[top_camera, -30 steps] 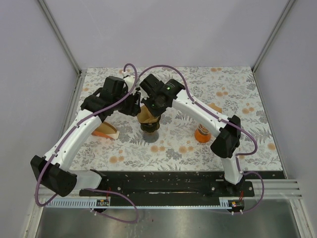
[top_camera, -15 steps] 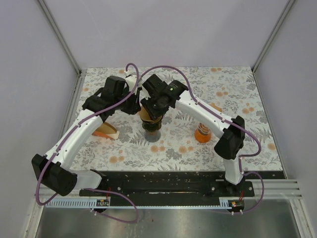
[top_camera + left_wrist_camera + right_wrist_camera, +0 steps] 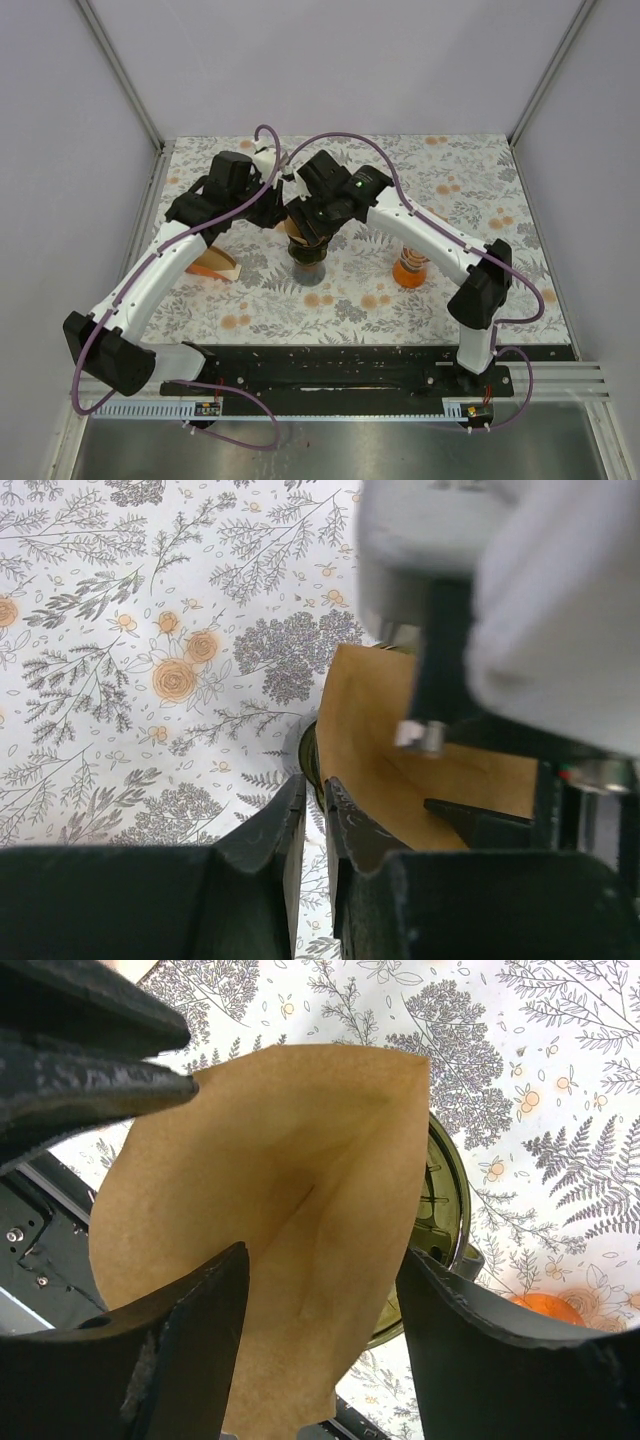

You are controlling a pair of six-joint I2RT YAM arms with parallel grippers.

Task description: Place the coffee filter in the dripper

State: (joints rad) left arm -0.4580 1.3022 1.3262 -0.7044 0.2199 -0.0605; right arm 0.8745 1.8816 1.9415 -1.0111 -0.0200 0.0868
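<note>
from above, the coffee filter (image 3: 297, 229) stands at the dripper (image 3: 306, 263) with both my wrists crowded over it; a second ago my right fingers were clamped on the paper and my left ones were wide, and that has swapped, so the hold has passed to the left. in the left wrist view my left gripper (image 3: 313, 792) is nearly pressed together, pinching the filter's near edge, with the dripper's dark rim just beyond my fingertips. in the right wrist view my right gripper (image 3: 320, 1260) is spread, one finger on each side of the opened cone. the dripper lies behind and to the right of the paper, which i judge is not yet seated. an orange cup (image 3: 552, 1310) stands well off to my right and a brown-and-white object (image 3: 216, 266) lies under my left arm. only my own wrists crowd the drop.
</note>
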